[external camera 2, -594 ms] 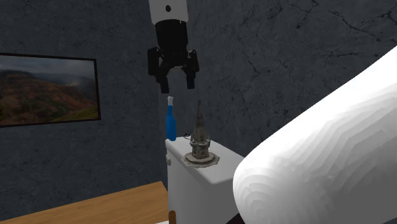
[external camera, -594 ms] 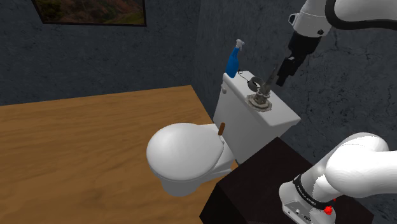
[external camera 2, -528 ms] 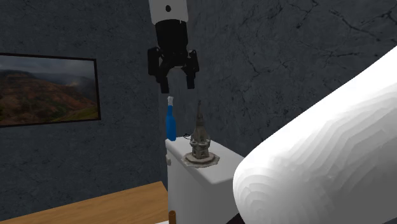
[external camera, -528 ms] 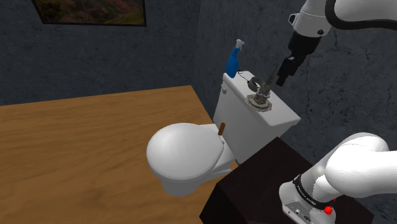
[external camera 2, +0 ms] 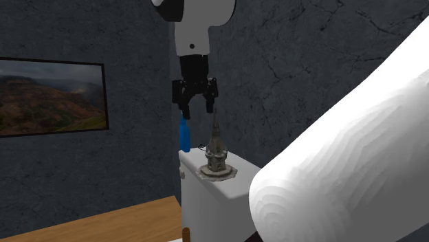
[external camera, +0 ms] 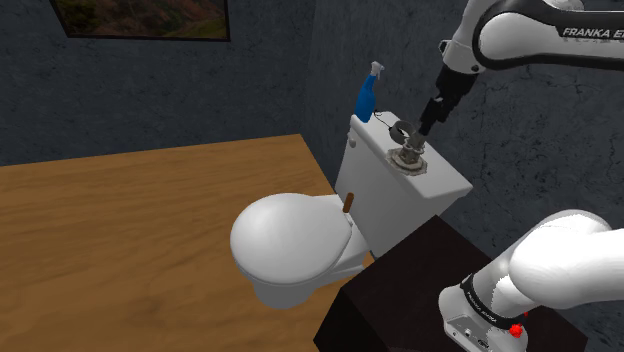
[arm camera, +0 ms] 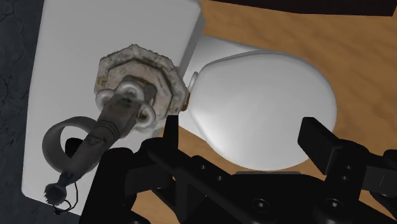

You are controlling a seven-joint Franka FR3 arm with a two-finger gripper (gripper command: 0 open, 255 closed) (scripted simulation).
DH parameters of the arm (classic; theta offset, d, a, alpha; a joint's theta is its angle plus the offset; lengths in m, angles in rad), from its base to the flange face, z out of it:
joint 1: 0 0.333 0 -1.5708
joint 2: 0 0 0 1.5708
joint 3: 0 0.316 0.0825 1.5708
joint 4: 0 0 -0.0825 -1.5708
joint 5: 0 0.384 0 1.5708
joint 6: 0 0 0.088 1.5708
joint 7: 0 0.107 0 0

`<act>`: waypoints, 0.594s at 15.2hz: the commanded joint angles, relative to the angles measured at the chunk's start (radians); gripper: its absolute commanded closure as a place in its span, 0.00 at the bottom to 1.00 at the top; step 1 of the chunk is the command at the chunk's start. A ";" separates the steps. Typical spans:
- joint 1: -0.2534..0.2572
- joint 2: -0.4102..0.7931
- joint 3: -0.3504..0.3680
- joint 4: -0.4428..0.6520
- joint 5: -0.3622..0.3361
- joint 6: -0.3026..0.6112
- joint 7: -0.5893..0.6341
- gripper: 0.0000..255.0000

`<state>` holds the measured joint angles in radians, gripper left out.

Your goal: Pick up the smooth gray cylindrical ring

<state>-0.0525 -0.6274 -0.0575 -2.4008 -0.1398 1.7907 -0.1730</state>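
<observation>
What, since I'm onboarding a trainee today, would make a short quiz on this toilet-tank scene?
1. True or false: the gripper is shut on the gray ring.
2. Which also stands on the toilet tank? A) blue spray bottle B) red mug C) candle
3. Is the toilet lid up or down?
Key: 1 false; 2 A; 3 down.

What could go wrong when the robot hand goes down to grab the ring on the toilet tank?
1. The open gripper hangs close above the pointy tower ornament, which stands right beside the gray ring; a finger might knock it over.
2. The ring lies near the edge of the tank lid, so a nudge might push it off.
</observation>
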 commanded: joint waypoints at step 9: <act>-0.046 0.274 -0.135 0.024 -0.015 0.327 -0.094 0.00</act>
<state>-0.0945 -0.3906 -0.1761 -2.3907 -0.1575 2.0857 -0.2523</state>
